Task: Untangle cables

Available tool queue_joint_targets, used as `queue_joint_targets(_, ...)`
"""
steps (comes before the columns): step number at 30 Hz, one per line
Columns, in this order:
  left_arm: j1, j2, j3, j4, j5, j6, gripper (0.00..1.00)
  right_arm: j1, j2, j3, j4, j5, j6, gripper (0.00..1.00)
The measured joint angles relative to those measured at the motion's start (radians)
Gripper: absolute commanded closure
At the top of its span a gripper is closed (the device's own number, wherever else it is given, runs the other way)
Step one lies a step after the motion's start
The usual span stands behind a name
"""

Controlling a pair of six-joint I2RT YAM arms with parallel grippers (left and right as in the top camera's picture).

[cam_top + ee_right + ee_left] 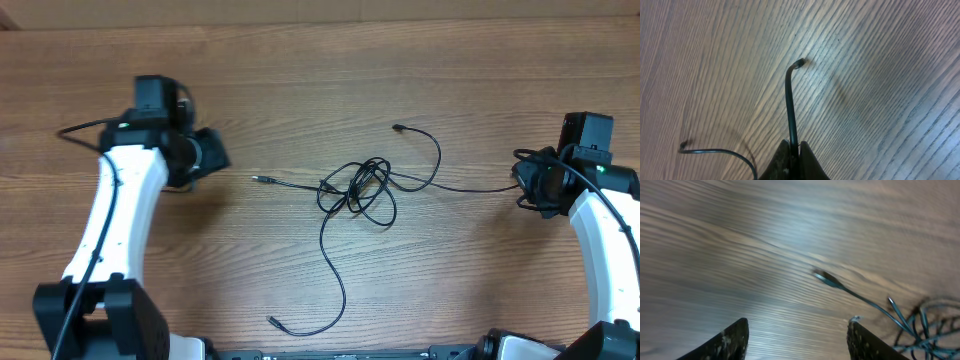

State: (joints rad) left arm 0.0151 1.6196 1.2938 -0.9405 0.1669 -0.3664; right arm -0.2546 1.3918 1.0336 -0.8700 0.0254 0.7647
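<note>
The cables (358, 190) lie in a black tangle at the middle of the table, with loose ends running out. One silver-tipped plug (262, 179) points left toward my left gripper (215, 152). In the left wrist view that plug (826, 277) rests on the wood ahead of the gripper (797, 330), which is open and empty, and the tangle (925, 325) is at the right edge. My right gripper (525, 180) is shut on one cable strand (470, 188) that leads to the tangle. The right wrist view shows the pinched cable (790, 105) rising from the gripper (795, 146).
A cable end (398, 128) curls toward the back right of the tangle. Another long strand ends near the front edge (272, 321). A thin cable (715, 151) curves across the wood left of the right fingers. The wood table (320, 70) stretches behind.
</note>
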Motion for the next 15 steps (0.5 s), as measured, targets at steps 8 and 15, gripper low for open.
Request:
queue_joint_targets(8,-0.200,0.163,-0.004,0.130,0.044,-0.190,0.42,0.000,0.000,0.000,-0.018,-0.022,-0.006,0.96)
queue_joint_targets(15,-0.303,0.324,-0.010,0.319,0.172,-0.348,0.43,0.000,0.000,0.000,-0.021,-0.023,-0.006,0.96)
